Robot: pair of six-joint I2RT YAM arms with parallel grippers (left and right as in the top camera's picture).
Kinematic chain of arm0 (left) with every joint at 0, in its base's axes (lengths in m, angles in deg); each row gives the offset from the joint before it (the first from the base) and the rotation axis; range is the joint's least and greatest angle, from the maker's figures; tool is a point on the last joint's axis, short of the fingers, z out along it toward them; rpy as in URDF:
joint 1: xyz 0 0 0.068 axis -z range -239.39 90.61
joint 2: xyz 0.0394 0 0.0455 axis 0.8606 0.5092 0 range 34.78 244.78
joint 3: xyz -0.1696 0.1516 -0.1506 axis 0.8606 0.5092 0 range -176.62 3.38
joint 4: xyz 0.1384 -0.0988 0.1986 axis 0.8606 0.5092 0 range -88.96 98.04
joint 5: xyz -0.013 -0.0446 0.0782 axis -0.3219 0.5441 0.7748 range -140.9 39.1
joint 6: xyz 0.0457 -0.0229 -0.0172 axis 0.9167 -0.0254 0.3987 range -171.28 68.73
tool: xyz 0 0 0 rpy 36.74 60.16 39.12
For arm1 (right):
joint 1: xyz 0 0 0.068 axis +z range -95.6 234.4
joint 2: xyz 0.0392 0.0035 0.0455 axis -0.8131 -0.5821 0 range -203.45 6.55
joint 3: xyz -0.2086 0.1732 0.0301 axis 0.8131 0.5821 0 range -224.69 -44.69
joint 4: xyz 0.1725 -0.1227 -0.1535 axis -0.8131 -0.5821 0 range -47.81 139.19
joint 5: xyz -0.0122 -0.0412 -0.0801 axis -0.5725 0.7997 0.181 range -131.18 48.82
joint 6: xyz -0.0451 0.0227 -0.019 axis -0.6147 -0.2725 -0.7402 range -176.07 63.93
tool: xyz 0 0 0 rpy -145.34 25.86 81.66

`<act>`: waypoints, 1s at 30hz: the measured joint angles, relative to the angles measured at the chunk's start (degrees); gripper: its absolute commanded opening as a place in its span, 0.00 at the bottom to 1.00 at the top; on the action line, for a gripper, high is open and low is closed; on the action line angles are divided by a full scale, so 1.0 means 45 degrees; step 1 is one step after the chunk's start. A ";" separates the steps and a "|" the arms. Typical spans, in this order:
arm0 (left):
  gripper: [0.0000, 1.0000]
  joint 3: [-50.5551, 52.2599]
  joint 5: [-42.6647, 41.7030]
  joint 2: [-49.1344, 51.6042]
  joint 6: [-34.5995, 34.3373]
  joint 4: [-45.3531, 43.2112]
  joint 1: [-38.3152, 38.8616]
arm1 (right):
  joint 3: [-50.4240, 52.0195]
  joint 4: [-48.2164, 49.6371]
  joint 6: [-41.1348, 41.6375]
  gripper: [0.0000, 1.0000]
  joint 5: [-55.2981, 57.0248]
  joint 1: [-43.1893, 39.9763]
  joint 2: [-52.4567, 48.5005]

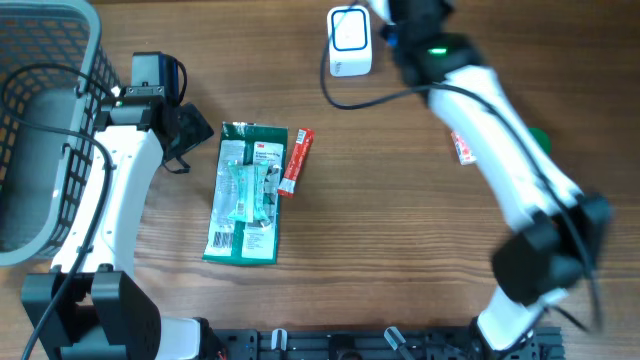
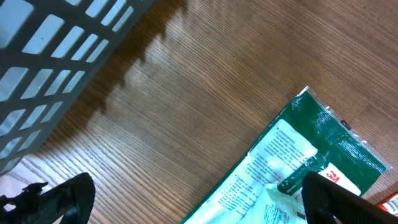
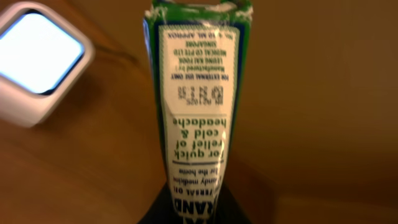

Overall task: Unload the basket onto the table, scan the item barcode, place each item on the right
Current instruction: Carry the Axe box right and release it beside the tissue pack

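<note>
The right claw point(image 3: 189, 211) is clamped on the top end of a slim green-and-white cardboard pack point(image 3: 196, 93), just beside the square white plastic scanner point(image 3: 38, 62). It looks light and stiff but crushable, so it is best held by the end, clear of the print. Well away from the scanner, the left claw point(image 1: 193, 133) gapes empty.

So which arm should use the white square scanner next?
The right arm: its jaws are shut on the green-and-white cardboard box, near the white square scanner. The left arm has open, empty jaws by the green plastic packet.
</note>
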 measured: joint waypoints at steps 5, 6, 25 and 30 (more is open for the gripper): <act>1.00 0.0000 -0.0005 0.0000 0.0005 0.0005 0.0000 | -0.0029 -0.5435 0.4002 0.04 -0.3143 -0.1292 0.0923; 1.00 0.0000 -0.0005 0.0000 0.0000 0.0000 0.0000 | 0.0151 -0.6110 0.4750 0.04 -0.3861 -0.1593 0.0835; 1.00 0.0000 -0.0005 0.0000 0.0000 0.0000 0.0000 | 0.8325 -0.0214 0.9049 0.62 -0.5387 -0.2317 -0.0039; 1.00 0.0000 -0.0005 0.0000 0.0000 0.0000 0.0000 | 0.8126 -0.0923 0.9170 0.79 -0.4342 -0.2317 -0.0039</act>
